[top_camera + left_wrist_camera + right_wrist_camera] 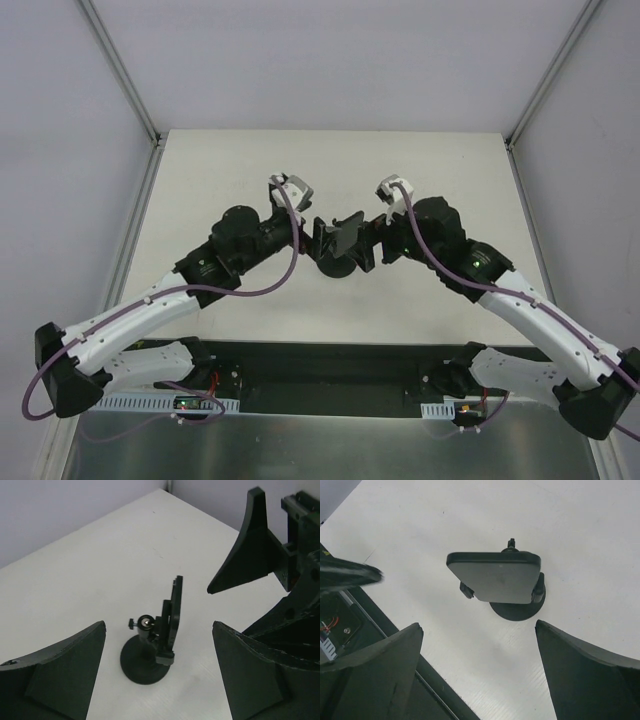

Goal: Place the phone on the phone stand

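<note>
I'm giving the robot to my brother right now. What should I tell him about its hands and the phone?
Left hand: open and empty, with a finger on each side of the stand, touching nothing.
Right hand: open and empty, pointing at the phone from the opposite side.
Phone: sits in the cradle of the phone stand, tilted a little. The stand is upright on the white table, between the two hands.
Done: the phone looks to be on the stand.
Left: probably pull the left hand back slowly without bumping the stand, and move the right hand in and close it at the phone.
</note>
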You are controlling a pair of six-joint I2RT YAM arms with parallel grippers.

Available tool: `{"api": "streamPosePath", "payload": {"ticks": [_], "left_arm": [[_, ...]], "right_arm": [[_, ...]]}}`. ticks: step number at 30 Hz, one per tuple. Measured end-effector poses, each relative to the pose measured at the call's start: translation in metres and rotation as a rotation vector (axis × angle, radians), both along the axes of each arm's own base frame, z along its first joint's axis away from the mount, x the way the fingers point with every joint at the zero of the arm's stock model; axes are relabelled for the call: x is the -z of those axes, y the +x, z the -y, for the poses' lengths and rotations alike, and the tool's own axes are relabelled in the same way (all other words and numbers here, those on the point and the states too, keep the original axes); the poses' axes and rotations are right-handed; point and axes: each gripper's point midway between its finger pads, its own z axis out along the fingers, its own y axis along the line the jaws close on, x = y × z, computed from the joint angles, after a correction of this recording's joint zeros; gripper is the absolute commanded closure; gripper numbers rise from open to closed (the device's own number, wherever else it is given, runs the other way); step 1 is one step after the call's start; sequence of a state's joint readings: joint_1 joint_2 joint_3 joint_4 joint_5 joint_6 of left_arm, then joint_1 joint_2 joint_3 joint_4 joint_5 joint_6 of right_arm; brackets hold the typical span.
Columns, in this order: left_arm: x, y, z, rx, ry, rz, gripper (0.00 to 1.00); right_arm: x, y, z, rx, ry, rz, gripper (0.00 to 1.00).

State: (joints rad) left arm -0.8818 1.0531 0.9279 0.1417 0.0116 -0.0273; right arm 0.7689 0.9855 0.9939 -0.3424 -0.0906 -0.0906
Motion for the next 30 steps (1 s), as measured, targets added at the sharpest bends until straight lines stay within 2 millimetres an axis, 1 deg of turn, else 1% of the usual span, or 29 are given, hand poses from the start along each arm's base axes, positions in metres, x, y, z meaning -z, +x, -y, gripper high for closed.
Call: {"api": "streamPosePath", "payload": {"ticks": [4, 6, 8, 9, 13, 18, 24, 26, 30], "left_arm": [[-0.040, 0.007, -0.039, -0.163, -0.078, 0.081, 0.13], [-0.056, 0.007, -0.054, -0.220, -0.116, 0.114, 0.13], [-0.068, 0.006, -0.067, -0.265, -0.151, 0.143, 0.13], [-0.071, 0.006, -0.071, -0.276, -0.161, 0.150, 0.13], [-0.072, 0.009, -0.076, -0.311, -0.166, 0.157, 0.13], [-0.056, 0.015, -0.070, -0.315, -0.127, 0.133, 0.12], [-0.053, 0.017, -0.068, -0.315, -0.119, 0.127, 0.12], [-0.053, 0.017, -0.068, -0.315, -0.118, 0.126, 0.12], [-0.051, 0.018, -0.067, -0.315, -0.114, 0.124, 0.12]], "right_arm": [[-0.004, 0.017, -0.013, -0.001, -0.038, -0.005, 0.03], [-0.003, 0.025, -0.017, 0.008, -0.055, -0.009, 0.03], [0.001, 0.031, -0.020, 0.020, -0.070, -0.016, 0.03], [0.003, 0.032, -0.020, 0.025, -0.076, -0.018, 0.03], [0.008, 0.038, -0.021, 0.042, -0.087, -0.022, 0.03], [0.011, 0.045, -0.025, 0.055, -0.091, -0.012, 0.03], [0.021, 0.050, -0.029, 0.086, -0.133, -0.001, 0.03], [0.023, 0.050, -0.031, 0.096, -0.147, 0.009, 0.01], [0.026, 0.050, -0.038, 0.116, -0.179, 0.033, 0.11]]}}
